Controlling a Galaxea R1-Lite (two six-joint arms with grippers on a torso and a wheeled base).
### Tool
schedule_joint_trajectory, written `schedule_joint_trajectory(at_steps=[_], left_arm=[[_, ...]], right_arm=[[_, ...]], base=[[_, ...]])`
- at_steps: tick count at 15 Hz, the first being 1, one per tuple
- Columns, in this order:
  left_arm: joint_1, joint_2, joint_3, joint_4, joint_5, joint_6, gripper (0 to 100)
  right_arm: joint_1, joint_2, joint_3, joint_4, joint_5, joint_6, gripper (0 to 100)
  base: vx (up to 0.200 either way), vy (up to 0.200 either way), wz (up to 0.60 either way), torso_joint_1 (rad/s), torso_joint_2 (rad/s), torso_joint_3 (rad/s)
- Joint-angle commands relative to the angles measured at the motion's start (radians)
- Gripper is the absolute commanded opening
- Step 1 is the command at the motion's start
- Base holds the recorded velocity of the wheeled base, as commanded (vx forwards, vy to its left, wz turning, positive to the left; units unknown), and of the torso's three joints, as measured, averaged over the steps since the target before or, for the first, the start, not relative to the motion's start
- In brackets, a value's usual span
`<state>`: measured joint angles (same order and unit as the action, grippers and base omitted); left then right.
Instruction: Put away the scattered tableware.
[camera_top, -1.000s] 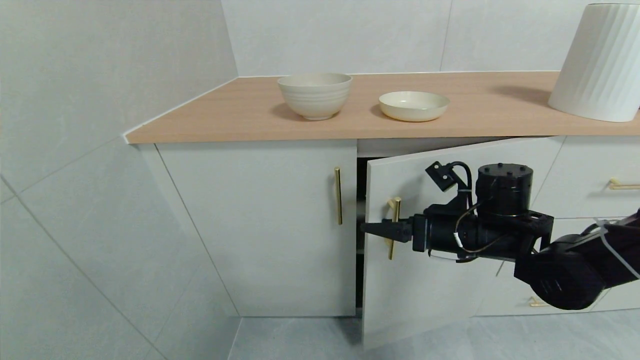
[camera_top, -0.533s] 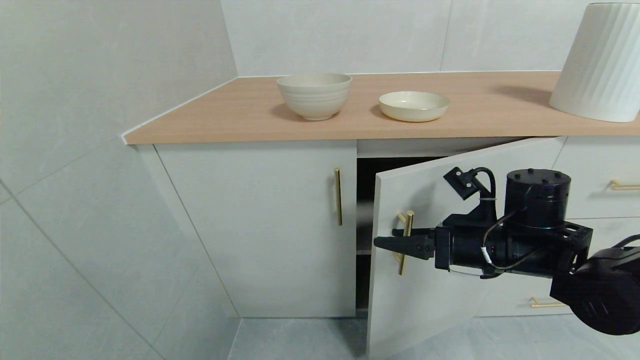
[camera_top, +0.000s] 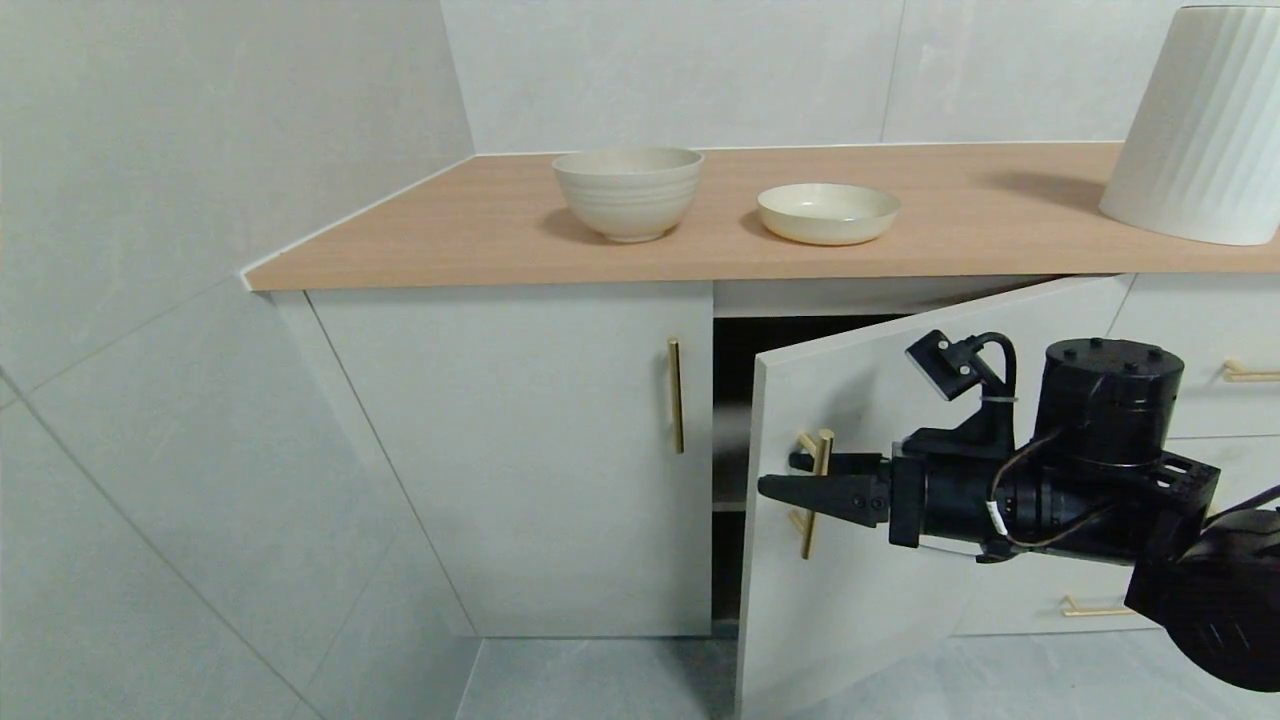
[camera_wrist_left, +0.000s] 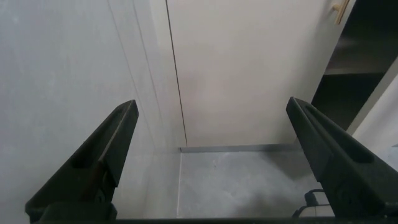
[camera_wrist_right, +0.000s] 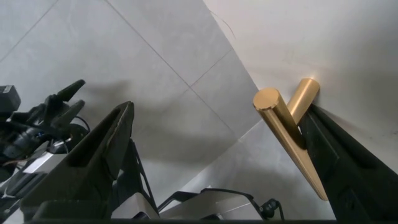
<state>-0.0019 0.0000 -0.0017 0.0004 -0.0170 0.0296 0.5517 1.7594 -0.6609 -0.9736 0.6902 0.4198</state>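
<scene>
Right tool (camera_top: 780, 475) open, straddling brass handle (camera_top: 812, 495) of part-open cupboard door (camera_top: 850, 590); left tool (camera_wrist_left: 211, 106) open too. Ribbed bowl (camera_top: 628, 190), shallow dish (camera_top: 828, 211) on bench (camera_top: 450, 245) toward left end, neither stowed yet

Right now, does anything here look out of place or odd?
Only the cupboard door stands ajar, the right tool at its brass handle. The bowl and dish sit upright on the counter; nothing spilled.

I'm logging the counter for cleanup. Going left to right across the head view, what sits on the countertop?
deep ribbed bowl → shallow dish → tall white ribbed container
</scene>
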Motion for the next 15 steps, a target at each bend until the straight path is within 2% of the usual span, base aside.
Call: schedule_joint_trajectory(at_steps=[1, 2, 4, 5, 6, 8, 9, 10, 11, 12, 13, 15], left_arm=[[0.000, 0.000, -0.057, -0.007, -0.029, 0.015, 100], [-0.001, 0.035, -0.158, 0.033, -0.107, 0.016, 100], [-0.001, 0.227, -0.357, 0.158, -0.276, 0.015, 100], [-0.001, 0.360, -0.440, 0.181, -0.370, 0.016, 100], [-0.001, 0.459, -0.485, 0.179, -0.431, 0.020, 100], [-0.007, 0.773, -0.618, 0.168, -0.590, 0.020, 100], [-0.023, 0.862, -0.647, 0.147, -0.627, 0.018, 100], [-0.072, 1.003, -0.673, 0.082, -0.664, 0.010, 100], [-0.128, 1.115, -0.675, -0.002, -0.666, -0.014, 100], [-0.185, 1.218, -0.669, -0.100, -0.666, -0.057, 100], [-0.204, 1.264, -0.666, -0.142, -0.666, -0.077, 100], [-0.265, 1.447, -0.610, -0.389, -0.664, -0.197, 100]], right_arm=[[0.002, -0.003, 0.006, 0.003, 0.009, 0.001, 100], [0.002, -0.006, 0.009, 0.001, 0.009, -0.003, 100], [0.004, -0.008, 0.012, 0.001, 0.009, -0.006, 100], [0.013, -0.006, 0.012, 0.001, 0.009, -0.006, 100], [0.014, -0.006, 0.012, 0.001, 0.009, -0.006, 100], [0.017, -0.004, 0.014, 0.001, 0.009, -0.006, 100], [0.017, -0.006, 0.015, 0.001, 0.009, -0.006, 100], [0.017, -0.006, 0.015, 0.001, 0.009, -0.004, 100], [0.017, -0.006, 0.015, 0.001, 0.009, -0.006, 100], [0.017, -0.006, 0.015, 0.001, 0.009, -0.006, 100], [0.017, -0.006, 0.015, 0.001, 0.009, -0.006, 100], [0.017, -0.006, 0.015, 0.001, 0.008, -0.007, 100]], base=[[0.000, 0.000, 0.00, 0.000, 0.00, 0.000], [0.000, 0.000, 0.00, 0.000, 0.00, 0.000], [0.000, 0.000, 0.00, 0.000, 0.00, 0.000], [0.000, 0.000, 0.00, 0.000, 0.00, 0.000], [0.000, 0.000, 0.00, 0.000, 0.00, 0.000], [0.000, 0.000, 0.00, 0.000, 0.00, 0.000], [0.000, 0.000, 0.00, 0.000, 0.00, 0.000], [0.000, 0.000, 0.00, 0.000, 0.00, 0.000], [0.000, 0.000, 0.00, 0.000, 0.00, 0.000], [0.000, 0.000, 0.00, 0.000, 0.00, 0.000], [0.000, 0.000, 0.00, 0.000, 0.00, 0.000], [0.000, 0.000, 0.00, 0.000, 0.00, 0.000]])
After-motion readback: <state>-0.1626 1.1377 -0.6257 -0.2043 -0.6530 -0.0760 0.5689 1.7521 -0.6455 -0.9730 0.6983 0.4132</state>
